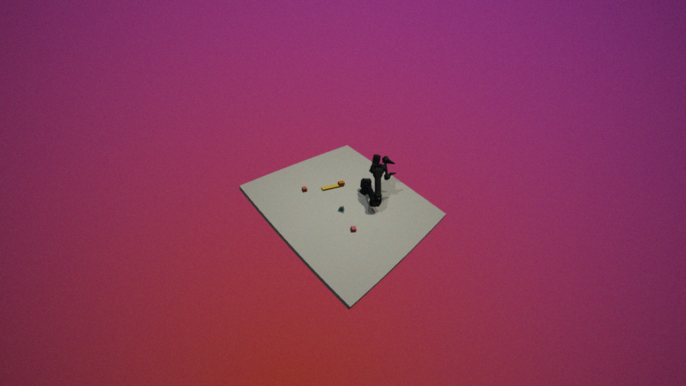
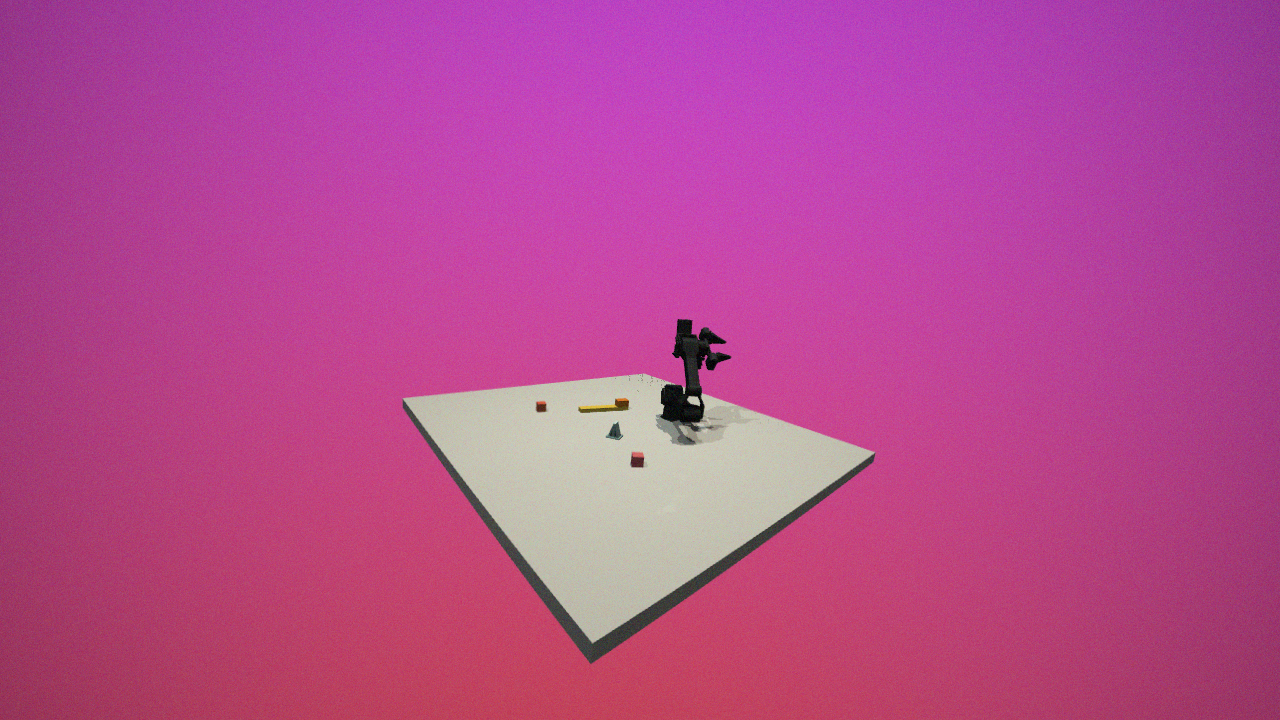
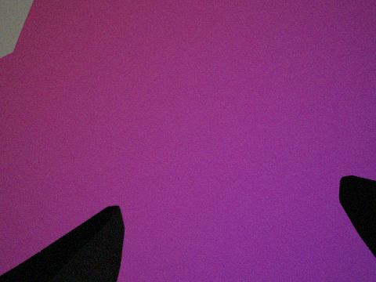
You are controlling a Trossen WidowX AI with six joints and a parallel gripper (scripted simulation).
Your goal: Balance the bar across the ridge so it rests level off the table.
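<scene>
Nearest, one pink cube (image 1: pixel 353 229) (image 2: pixel 637 460) sits on the worktop (image 1: pixel 350 268) (image 2: pixel 608 555). Behind, the yellow bar (image 1: pixel 329 187) (image 2: pixel 599 409) lies apart from the ridge (image 1: pixel 341 209) (image 2: pixel 614 431), unbalanced; lifting and placing remain. End effector (image 1: pixel 395 168) (image 2: pixel 728 349) (image 3: pixel 233 204): wide open.

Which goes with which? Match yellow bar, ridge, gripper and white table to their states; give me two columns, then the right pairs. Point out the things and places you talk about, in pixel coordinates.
1. yellow bar (image 1: pixel 329 187) (image 2: pixel 597 409)
2. ridge (image 1: pixel 341 209) (image 2: pixel 614 430)
3. gripper (image 1: pixel 394 168) (image 2: pixel 728 349) (image 3: pixel 233 204)
4. white table (image 1: pixel 345 268) (image 2: pixel 590 564) (image 3: pixel 9 23)

A. jaws wide apart, nothing between them
B. under the robot arm (image 1: pixel 378 184) (image 2: pixel 691 365)
C. has an orange block (image 1: pixel 341 183) (image 2: pixel 622 402) at one end
D. dark grey-green, no bar across it

Pairs: 1-C, 2-D, 3-A, 4-B
</scene>
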